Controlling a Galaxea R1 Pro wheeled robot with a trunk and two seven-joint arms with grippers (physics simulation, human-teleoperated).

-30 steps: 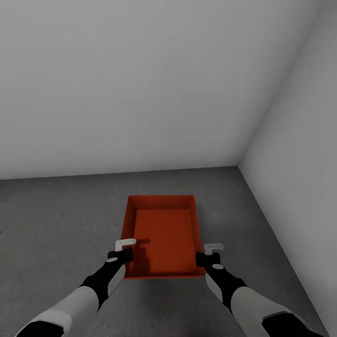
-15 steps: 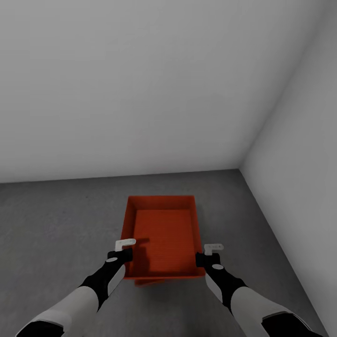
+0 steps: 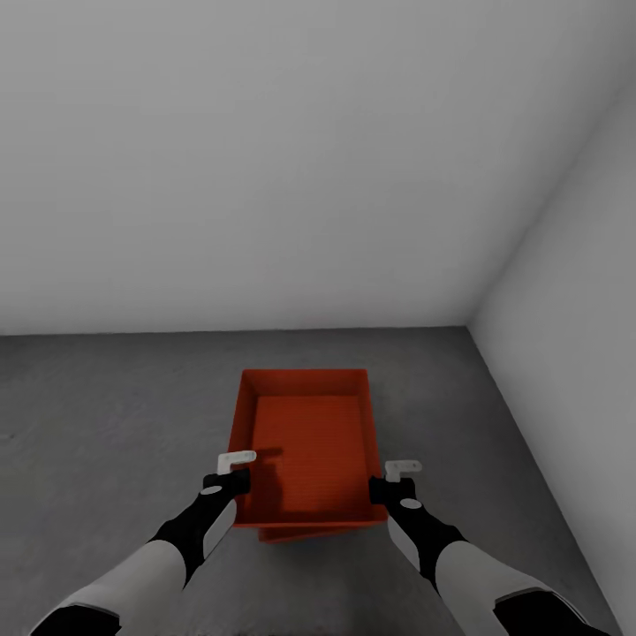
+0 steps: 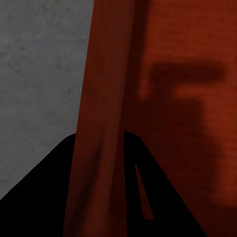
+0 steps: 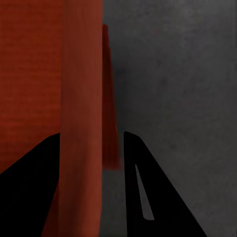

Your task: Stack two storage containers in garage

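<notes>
Both jaws are clamped on the long walls of an orange-red bin (image 3: pixel 305 442): the left gripper (image 3: pixel 231 473) pinches the left wall, the right gripper (image 3: pixel 395 480) the right wall, each wall running between dark fingers in the wrist views. From the head view the bin hangs level between the arms over the grey floor (image 3: pixel 106 415), near a corner of white walls (image 3: pixel 265 159), and its inside holds nothing. A second bin (image 3: pixel 296 533) peeks out under the near edge; the right wrist view shows a strip of it (image 5: pixel 109 98) just beside the held wall. Two bins are counted.
</notes>
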